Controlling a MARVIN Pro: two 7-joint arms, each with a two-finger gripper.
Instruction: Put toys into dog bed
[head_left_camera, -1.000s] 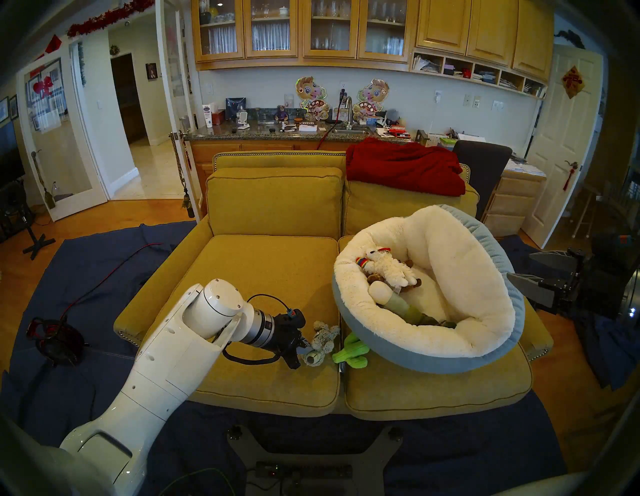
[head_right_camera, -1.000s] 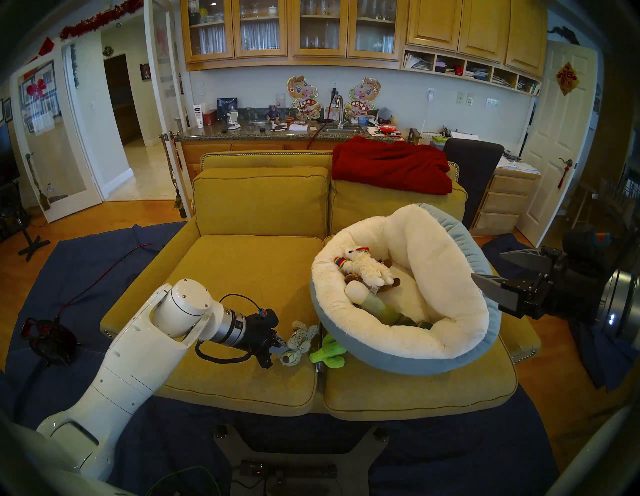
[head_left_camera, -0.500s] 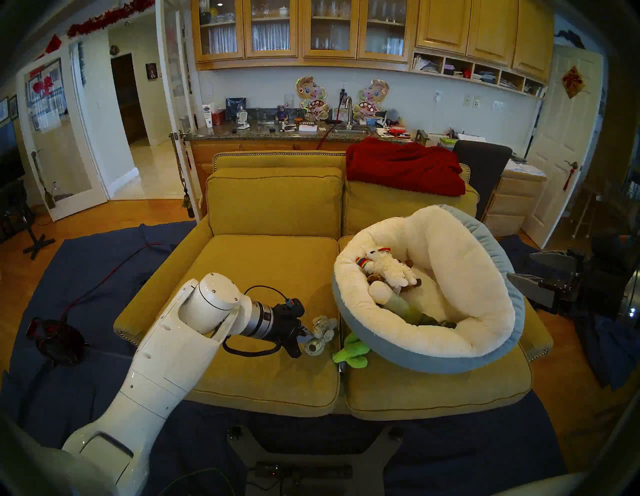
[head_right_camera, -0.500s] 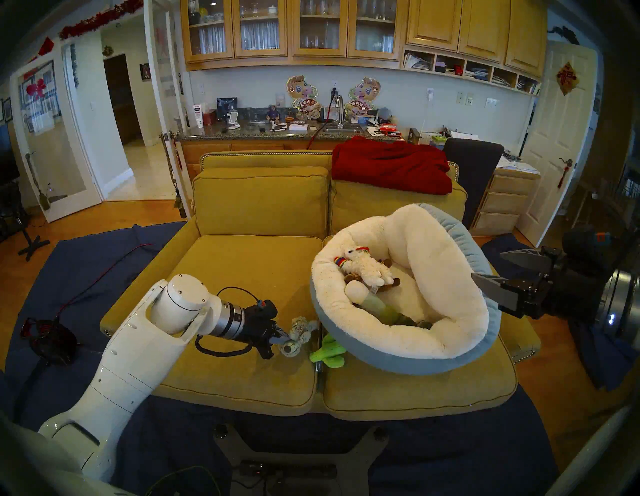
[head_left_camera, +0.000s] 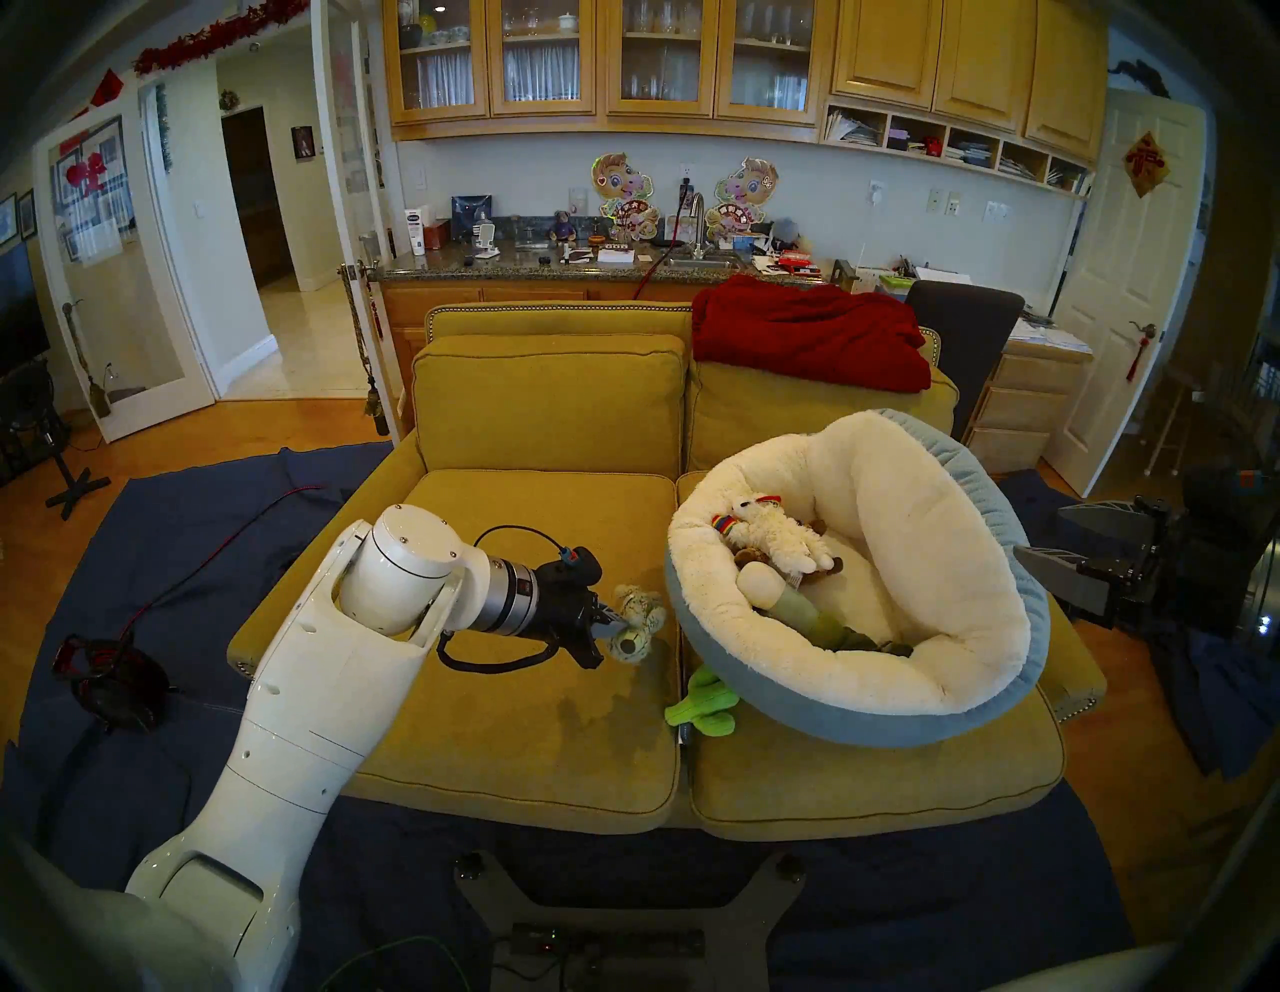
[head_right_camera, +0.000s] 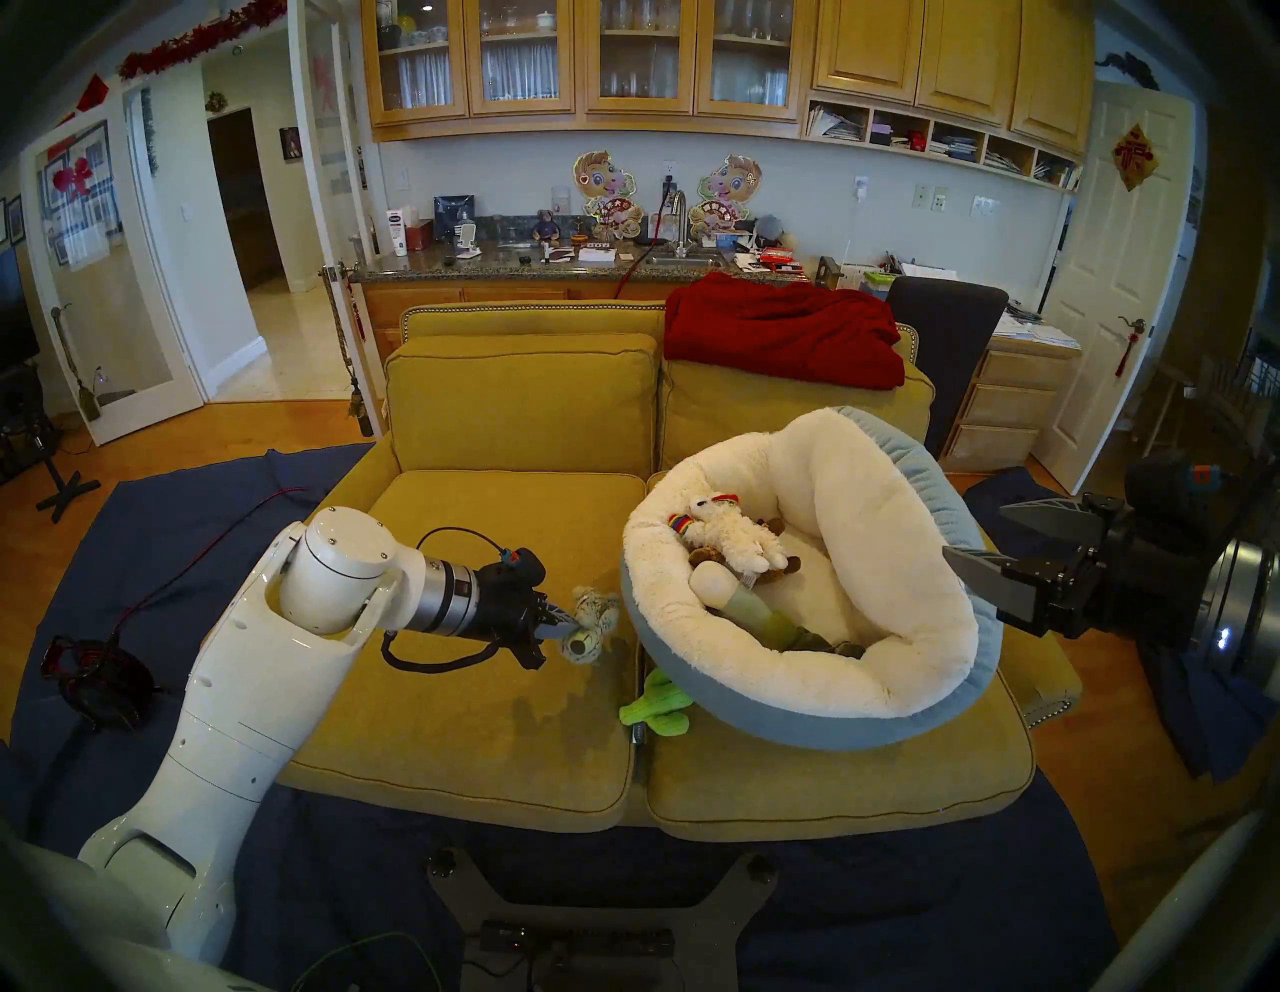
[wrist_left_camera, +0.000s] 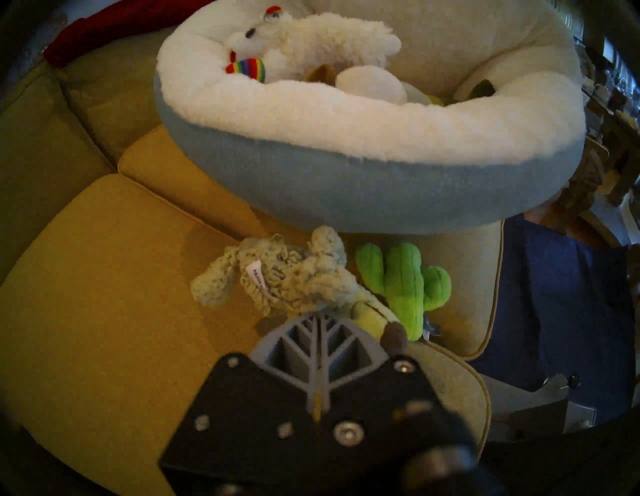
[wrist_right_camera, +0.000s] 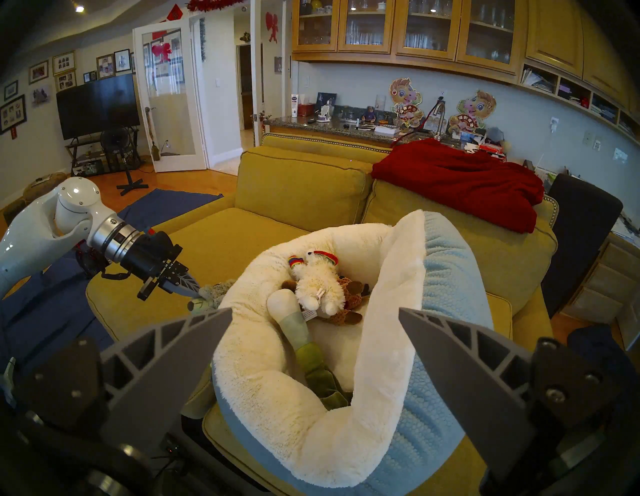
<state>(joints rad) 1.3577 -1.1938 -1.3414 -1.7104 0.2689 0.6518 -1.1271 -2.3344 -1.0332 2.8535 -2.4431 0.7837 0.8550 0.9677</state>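
Three toys already lie in the dog bed, which sits tilted on the right seat of the mustard sofa, its light blue outside toward the robot and its cream fleece hollow open to view. Inside it, toward ten o'clock of the hollow, the white lamb sprawls on top of the brown knitted animal, of which only bits show beneath it. The leek runs from its white bulb just under the lamb down toward five o'clock, its green end resting low in the hollow.

Two toys are outside the bed. The green cactus lies on the seat at about eight o'clock from the bed, tucked against and partly under the blue rim, over the gap between the two seat cushions. The grey mottled animal is off the cushion, pinched in the left gripper, whose fingers are pressed together on it near its head; its body and limbs hang free beyond the fingertips, at nine o'clock from the bed and close to its rim without touching. In the left wrist view the toy dangles ahead of the fingers with the cactus just beside it below the bed's blue wall.

The right gripper hangs at three o'clock of the bed, beside the raised rim, its fingers spread wide apart and holding nothing.
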